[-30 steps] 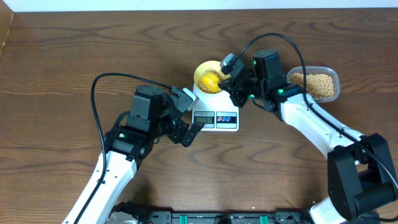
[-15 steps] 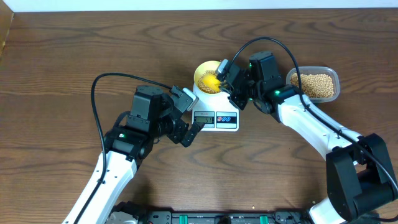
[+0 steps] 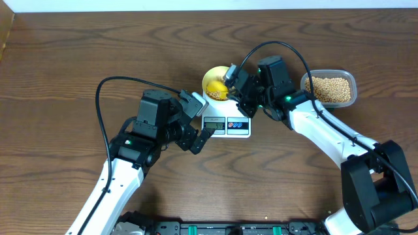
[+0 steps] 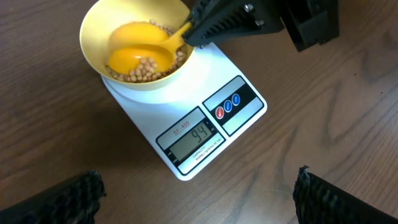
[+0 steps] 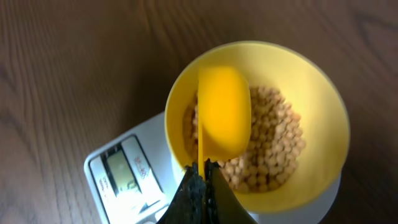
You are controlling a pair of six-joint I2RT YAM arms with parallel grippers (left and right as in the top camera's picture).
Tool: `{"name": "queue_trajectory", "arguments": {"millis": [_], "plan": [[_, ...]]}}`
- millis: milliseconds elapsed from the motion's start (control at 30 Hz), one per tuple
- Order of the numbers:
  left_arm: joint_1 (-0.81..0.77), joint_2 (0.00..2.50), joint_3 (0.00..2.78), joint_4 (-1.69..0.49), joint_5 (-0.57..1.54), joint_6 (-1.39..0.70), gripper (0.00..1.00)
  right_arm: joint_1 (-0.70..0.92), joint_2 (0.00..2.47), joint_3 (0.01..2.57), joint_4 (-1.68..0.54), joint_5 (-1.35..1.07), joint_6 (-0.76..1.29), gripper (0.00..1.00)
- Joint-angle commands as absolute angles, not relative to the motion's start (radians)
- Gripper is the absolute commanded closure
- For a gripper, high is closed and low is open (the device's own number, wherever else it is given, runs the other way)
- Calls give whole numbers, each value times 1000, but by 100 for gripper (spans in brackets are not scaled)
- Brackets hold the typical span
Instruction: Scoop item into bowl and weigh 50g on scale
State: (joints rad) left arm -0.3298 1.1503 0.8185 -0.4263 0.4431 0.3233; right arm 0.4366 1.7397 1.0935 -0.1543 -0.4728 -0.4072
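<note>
The pale-yellow bowl stands on the white scale and holds a layer of tan beans. My right gripper is shut on the handle of a small yellow scoop. The scoop is tilted inside the bowl with a few beans in it. The right wrist view shows the scoop's back over the beans, the bowl's rim and the closed jaws. My left gripper is open and empty in front of the scale. The scale's display looks like 94.
A clear plastic tub full of beans sits to the right of the scale, behind my right arm. Bare wooden table surrounds the scale. Cables arc above both arms.
My right gripper has shifted a little left and turned, tilting the scoop lower inside the bowl. The left arm has not moved.
</note>
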Motion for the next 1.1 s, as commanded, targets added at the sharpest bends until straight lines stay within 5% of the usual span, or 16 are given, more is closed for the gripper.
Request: {"name": "queue_trajectory", "arguments": {"millis": [0, 267, 1067], "plan": [[-327, 1156, 808, -429, 453, 343, 0, 418, 1721, 1111, -124, -488, -331, 99], [-327, 1156, 808, -429, 453, 343, 0, 351, 1721, 1111, -65, -514, -105, 99], [-327, 1156, 808, -429, 453, 343, 0, 305, 1721, 1111, -67, -640, -30, 99]]}}
